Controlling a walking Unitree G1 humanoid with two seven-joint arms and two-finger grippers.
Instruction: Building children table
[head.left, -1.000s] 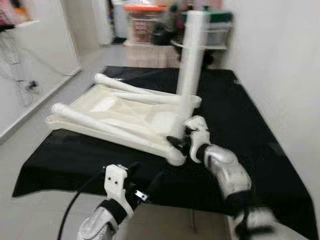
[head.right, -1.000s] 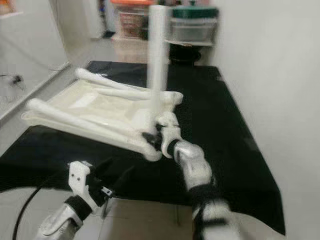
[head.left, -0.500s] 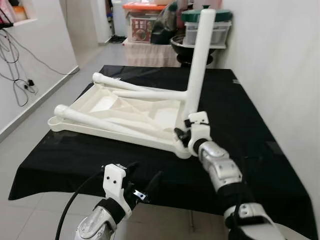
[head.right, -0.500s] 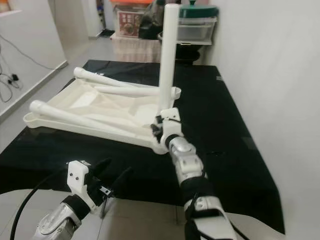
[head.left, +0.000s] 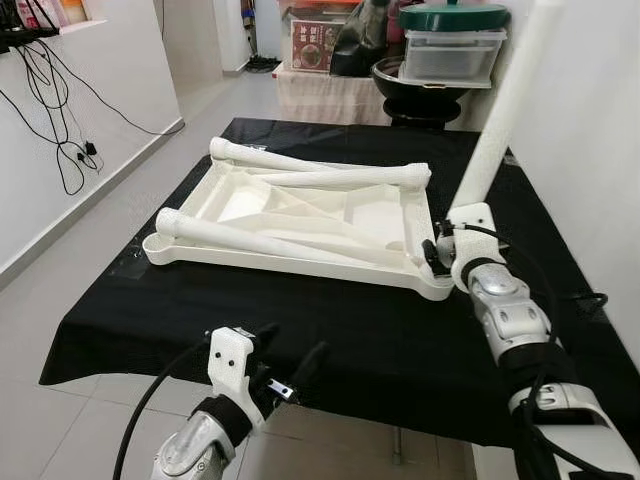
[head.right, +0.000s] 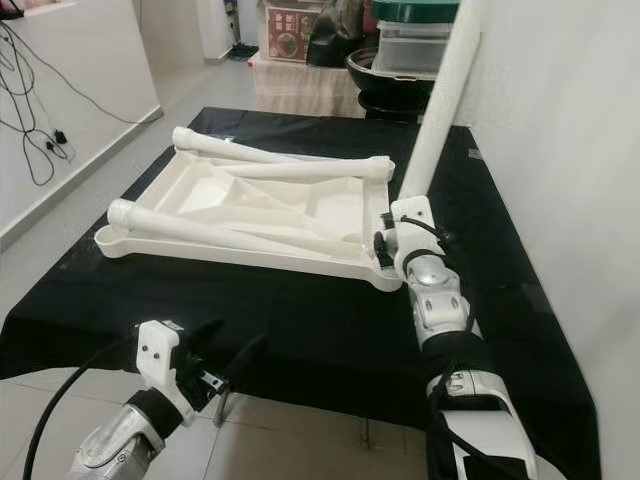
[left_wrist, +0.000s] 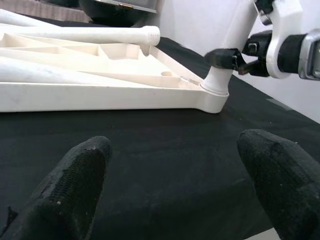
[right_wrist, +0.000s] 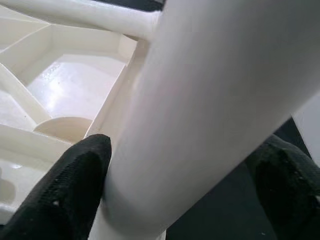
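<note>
Nearest the robot, the left gripper (head.left: 285, 365) hovers at the front edge of the black-covered table (head.left: 330, 340), its fingers spread wide on nothing. Beyond it the right gripper (head.left: 436, 252) stands open around the base of one white table leg (head.left: 500, 110) at the near right corner socket of the upturned white tabletop (head.left: 300, 225). Upright half a second ago, that leg now leans right, yet I judge it seated; with three legs (head.left: 330, 178) lying on the tabletop, I count four.
</note>
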